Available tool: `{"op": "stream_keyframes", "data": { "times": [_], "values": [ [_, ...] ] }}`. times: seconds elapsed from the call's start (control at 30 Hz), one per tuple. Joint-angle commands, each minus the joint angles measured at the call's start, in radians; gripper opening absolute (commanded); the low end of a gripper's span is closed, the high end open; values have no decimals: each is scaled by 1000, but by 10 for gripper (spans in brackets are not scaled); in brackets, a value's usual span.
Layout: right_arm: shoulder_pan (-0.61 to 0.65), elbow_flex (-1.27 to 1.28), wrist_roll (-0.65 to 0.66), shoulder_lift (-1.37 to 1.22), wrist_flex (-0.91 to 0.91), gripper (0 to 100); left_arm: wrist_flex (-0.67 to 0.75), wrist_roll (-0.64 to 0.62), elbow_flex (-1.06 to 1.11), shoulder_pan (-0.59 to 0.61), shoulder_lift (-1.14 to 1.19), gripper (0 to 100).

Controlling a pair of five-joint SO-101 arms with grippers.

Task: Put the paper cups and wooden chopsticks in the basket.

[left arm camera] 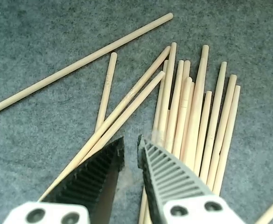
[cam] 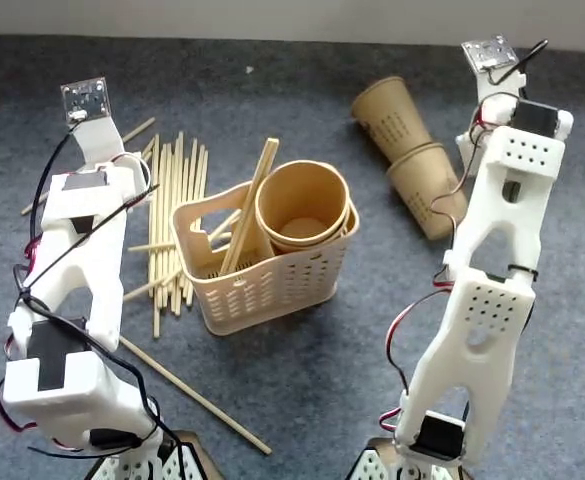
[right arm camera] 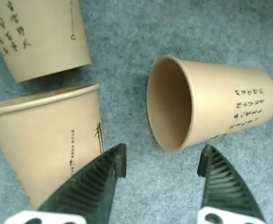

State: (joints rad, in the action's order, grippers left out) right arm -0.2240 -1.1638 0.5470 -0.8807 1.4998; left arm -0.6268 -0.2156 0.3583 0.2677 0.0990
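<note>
Half done, or less, on that grey bench (cam: 312,400)? (Desk)

Less, I'd judge. The basket (cam: 262,290) stands mid-bench with nested cups (cam: 302,205) upright inside, though I cannot tell how many. A few leaning sticks (cam: 250,200) share it. (Photographer)

And the paper cups still outside? (Desk)

Three, all lying well apart from the basket on the right arm's side. A first cup (right arm camera: 33,32) and a second cup (right arm camera: 47,130) lie close together. The third cup (right arm camera: 211,105) rests on its side, with its mouth turned toward the second. The right pincer (right arm camera: 163,154) hangs over that mouth, half open and holding nothing. (Photographer)

The wooden chopsticks? (Desk)

Most remain on the bench. The main pile (cam: 172,215) lies just beside the basket, on the left arm's side. One stray stick (cam: 197,395) lies nearer that arm's base. The left pincer (left arm camera: 131,149) sits over the pile's edge, jaws almost together. A thin slit shows between them and nothing is gripped. Whether its tips touch the bench I cannot tell. (Photographer)

So what's left? (Desk)

Three cups and nearly the whole pile, by the look of it. (Photographer)
</note>
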Motion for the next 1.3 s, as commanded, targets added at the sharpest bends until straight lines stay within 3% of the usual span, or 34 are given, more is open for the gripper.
{"op": "stream_keyframes", "data": {
  "times": [0.0,0.37,0.57,1.0,1.1,1.27],
  "values": [
    [10,-44,40,12,-2,253,12,-3,-18,-16,-5,88],
    [4,-53,51,-111,-122,255,12,-3,-18,-18,-5,88],
    [-13,-53,49,-87,-151,338,12,-3,-18,-18,-5,88],
    [-74,-15,87,-182,-272,337,12,-3,-13,-18,-5,88],
    [-99,-15,87,-197,-272,265,12,-3,-12,-18,-5,88],
    [-134,-27,87,-188,-260,30,12,-3,-13,-18,-5,88]
  ]
}}
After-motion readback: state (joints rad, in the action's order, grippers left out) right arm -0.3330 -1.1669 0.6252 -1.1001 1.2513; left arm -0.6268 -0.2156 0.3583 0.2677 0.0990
